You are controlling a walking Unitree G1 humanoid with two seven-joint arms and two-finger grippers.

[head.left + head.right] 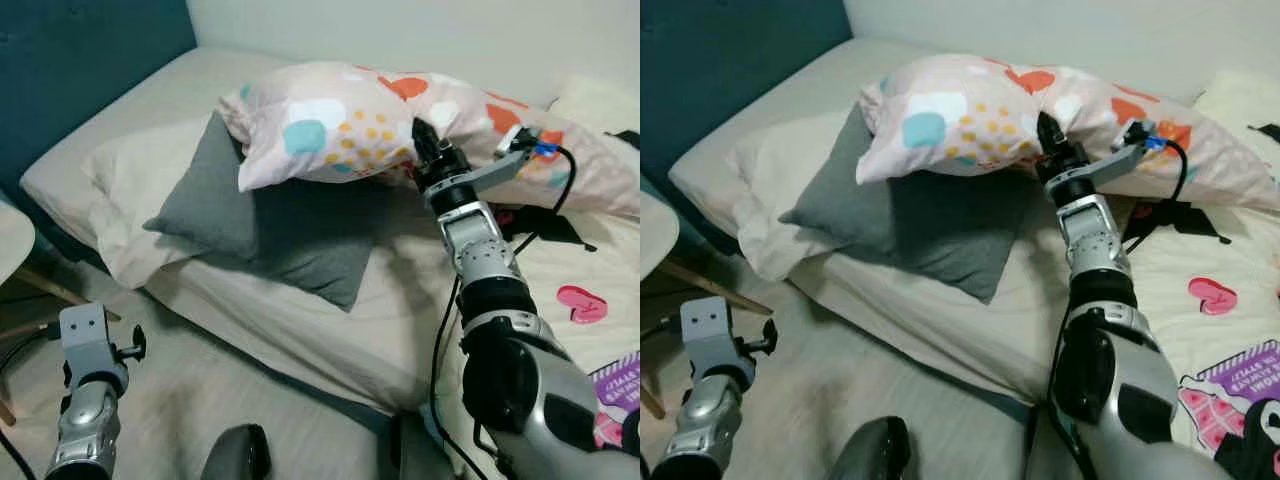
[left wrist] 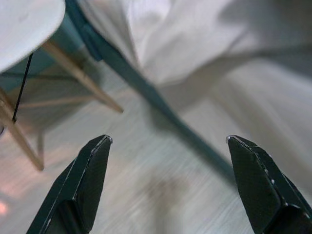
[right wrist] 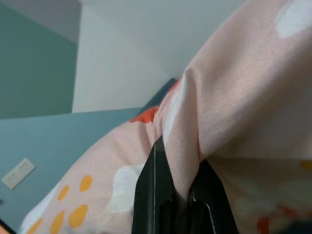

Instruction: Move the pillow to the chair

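A pink pillow [image 1: 340,120] with coloured dots and hearts is raised off the bed at its near edge. My right gripper [image 1: 420,135] is shut on that edge; in the right wrist view a fold of the pillow's fabric [image 3: 187,161] is pinched between the black fingers [image 3: 156,195]. My left gripper [image 2: 168,141] hangs open low at the left, above the floor by the bed. A pale round chair seat [image 1: 12,240] on wooden legs [image 2: 80,75] stands at the far left.
A grey cushion [image 1: 270,225] leans on a cream pillow [image 1: 130,190] under the lifted pillow. The bed [image 1: 330,330] has a teal headboard [image 1: 80,60]. A black cable [image 1: 545,225] hangs from my right arm over the printed sheet at the right. Light wood floor [image 1: 200,400] runs along the bedside.
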